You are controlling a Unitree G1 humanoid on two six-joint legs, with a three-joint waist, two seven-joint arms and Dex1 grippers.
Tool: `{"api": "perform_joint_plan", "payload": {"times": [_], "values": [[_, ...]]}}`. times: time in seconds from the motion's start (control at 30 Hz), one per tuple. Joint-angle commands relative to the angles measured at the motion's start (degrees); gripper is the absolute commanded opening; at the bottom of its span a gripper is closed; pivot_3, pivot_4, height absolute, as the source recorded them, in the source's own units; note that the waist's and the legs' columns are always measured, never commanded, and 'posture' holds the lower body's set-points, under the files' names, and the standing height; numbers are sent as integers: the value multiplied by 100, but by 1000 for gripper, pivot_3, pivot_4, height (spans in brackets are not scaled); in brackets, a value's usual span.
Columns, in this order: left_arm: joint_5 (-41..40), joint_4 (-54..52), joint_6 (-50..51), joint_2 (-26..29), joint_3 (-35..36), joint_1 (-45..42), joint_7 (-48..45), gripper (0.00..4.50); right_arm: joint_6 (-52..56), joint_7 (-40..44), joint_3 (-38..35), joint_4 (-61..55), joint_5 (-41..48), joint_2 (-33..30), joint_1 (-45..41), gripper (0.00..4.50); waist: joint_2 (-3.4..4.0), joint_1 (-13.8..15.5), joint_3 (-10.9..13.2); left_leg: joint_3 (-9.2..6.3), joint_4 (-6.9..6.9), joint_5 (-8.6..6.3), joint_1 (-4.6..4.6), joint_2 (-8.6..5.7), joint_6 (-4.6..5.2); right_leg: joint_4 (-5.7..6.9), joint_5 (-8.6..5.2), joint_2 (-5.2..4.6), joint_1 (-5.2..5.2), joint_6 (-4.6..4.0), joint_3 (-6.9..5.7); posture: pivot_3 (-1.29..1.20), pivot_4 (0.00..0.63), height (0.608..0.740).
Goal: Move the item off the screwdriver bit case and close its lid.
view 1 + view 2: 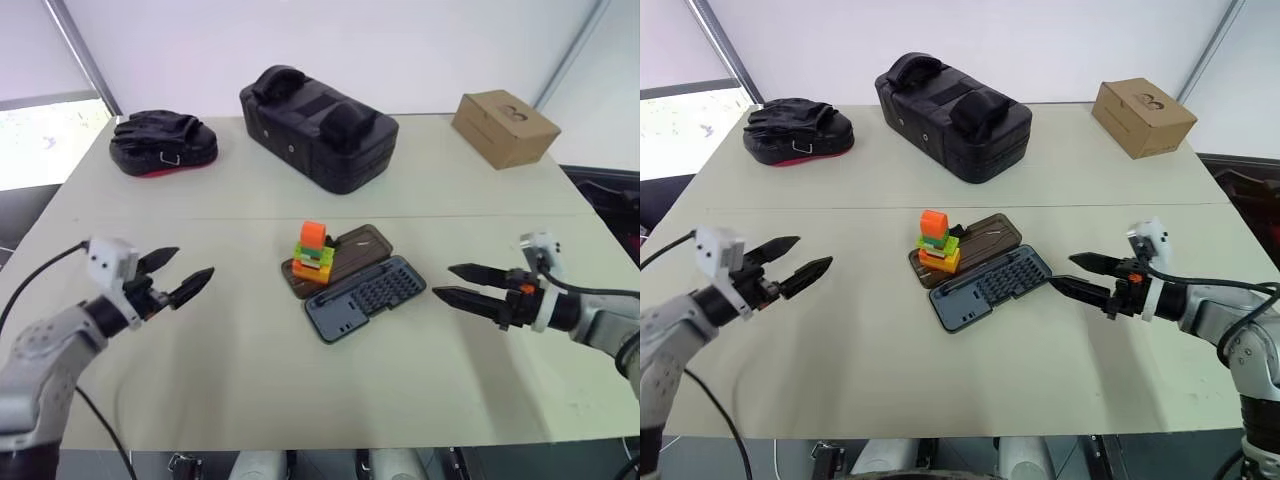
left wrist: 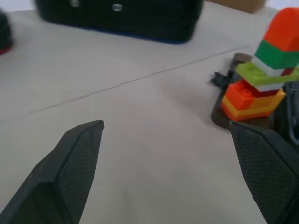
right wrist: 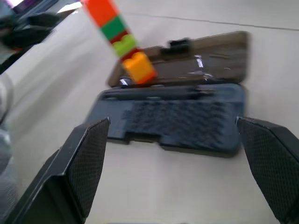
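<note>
Pale beige tabletop (image 1: pixel 250 400) spreads out in front of you, with white walls behind it and a thin seam running across its middle. Your left gripper (image 1: pixel 183 278) hovers above the table with its two black fingers spread wide and nothing between them, pointing toward the middle of the table. Ahead of it, well apart from its fingertips, sits the item (image 1: pixel 315 252), a small stack of orange, green, yellow and red toy blocks standing upright on the lid (image 1: pixel 352 247). That lid, a smoky-brown panel, lies flat and open on the table, joined along its long edge to the screwdriver bit case (image 1: pixel 366 295), whose dark grey base with rows of small bits lies on the side nearer to you. Your right gripper (image 1: pixel 452 281) also hovers above the table with its fingers apart and empty, aimed at the case from the opposite side; the case's near corner is just beyond its fingertips, not touching, and the blocks stand farther on, past the base. Beyond both grippers, at the far side of the table, you see a large black padded bag (image 1: pixel 318 127), a smaller black padded mitt (image 1: pixel 163 142) farther out on your left gripper's side, and a brown cardboard box (image 1: pixel 504 127) on your right gripper's side.
</note>
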Motion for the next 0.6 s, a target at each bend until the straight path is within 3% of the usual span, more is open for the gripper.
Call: {"api": "perform_joint_plan", "payload": {"times": [0.03, 0.23, 0.6], "values": [[411, 1019, -542, 134, -529, -807, -854, 4454, 225, -44, -56, -572, 435, -90, -66, 4467, 0, 2, 0, 0, 0, 0, 0, 0, 0, 0, 0, -1, 0, 0, 0, 0, 150, 740], [1359, 3315, -1798, -334, -1734, -2662, -2248, 4454, 179, -427, 71, -960, 407, 40, 142, 4467, -7, 30, 2, -2, 1, 0, -8, -10, 0, 0, 3, -5, -3, 4, -3, 0, 150, 740], [2110, 5851, -3215, -1585, -2303, -4339, -3360, 4454, 280, -1173, -417, -1796, 891, 143, 913, 4467, -13, 3, 6, -15, 8, -9, -46, -15, 17, 4, 16, -4, -32, 31, -21, 0, 150, 740]]}}
